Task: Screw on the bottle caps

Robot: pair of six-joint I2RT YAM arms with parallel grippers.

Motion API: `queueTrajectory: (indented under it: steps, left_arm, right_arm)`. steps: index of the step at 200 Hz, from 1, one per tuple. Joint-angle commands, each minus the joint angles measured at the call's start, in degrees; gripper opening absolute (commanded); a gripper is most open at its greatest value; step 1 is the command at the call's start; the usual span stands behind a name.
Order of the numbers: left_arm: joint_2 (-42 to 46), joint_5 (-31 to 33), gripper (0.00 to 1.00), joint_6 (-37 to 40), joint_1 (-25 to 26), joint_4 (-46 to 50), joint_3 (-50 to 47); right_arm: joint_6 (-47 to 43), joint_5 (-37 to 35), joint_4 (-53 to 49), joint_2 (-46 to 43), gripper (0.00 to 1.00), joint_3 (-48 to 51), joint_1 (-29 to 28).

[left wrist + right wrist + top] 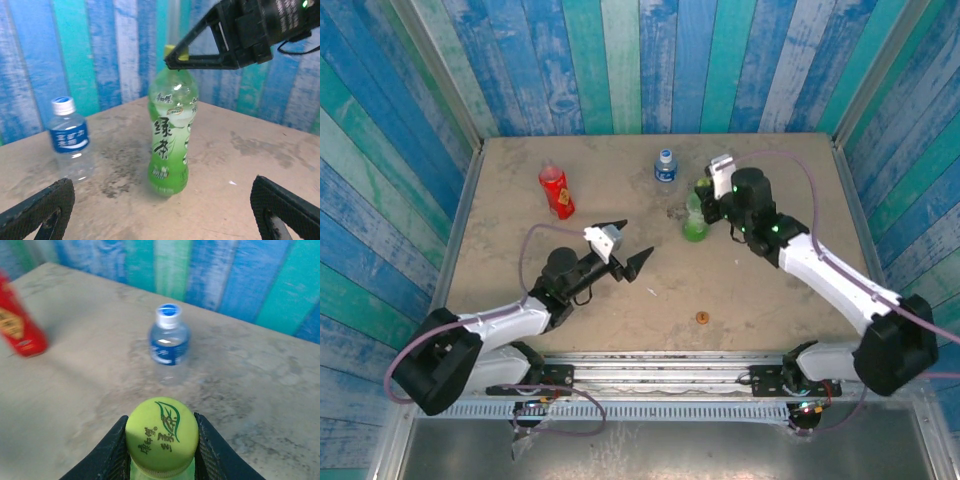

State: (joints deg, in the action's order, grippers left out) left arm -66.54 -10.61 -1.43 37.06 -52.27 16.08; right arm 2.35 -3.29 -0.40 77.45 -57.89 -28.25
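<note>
The green bottle's (695, 222) light green cap (161, 435) bears a dark leaf print. The clear bottle (665, 166) wears a blue label, the red bottle (557, 192) yellow marks; an orange cap (701, 318) dots the tan worktop (520, 170).

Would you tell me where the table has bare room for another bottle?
Bare: the far-left corner behind the red bottle, and the near stretch between the orange cap and right arm. Crowded: the far middle, with the clear bottle, the green bottle, the right gripper shut on its green cap, and the open left gripper nearby.
</note>
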Motion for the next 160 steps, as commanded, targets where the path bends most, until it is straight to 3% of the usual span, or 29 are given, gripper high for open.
queueTrajectory:
  steps: [1, 72, 130, 160]
  left_arm:
    - [2.59, 9.95, 0.94, -3.22, -0.14, -1.33, -1.63]
    - [5.58, 12.41, 0.94, -1.38, -0.48, 3.19, -2.52]
    - [7.22, 12.03, 0.94, -1.95, -3.13, 6.29, -2.05]
    - [9.57, 12.26, 0.94, -1.67, -5.79, 9.74, -1.50]
  right_arm:
    - [2.91, -1.19, 5.68, 5.59, 0.21, -5.94, 3.08]
    - [-1.28, 0.27, 3.57, 28.03, 0.21, -28.07, 7.99]
    - [-3.49, -0.18, 0.91, 32.29, 0.24, -30.88, 8.26]
    - [-4.27, 0.35, -0.37, 33.12, 0.33, -31.38, 8.21]
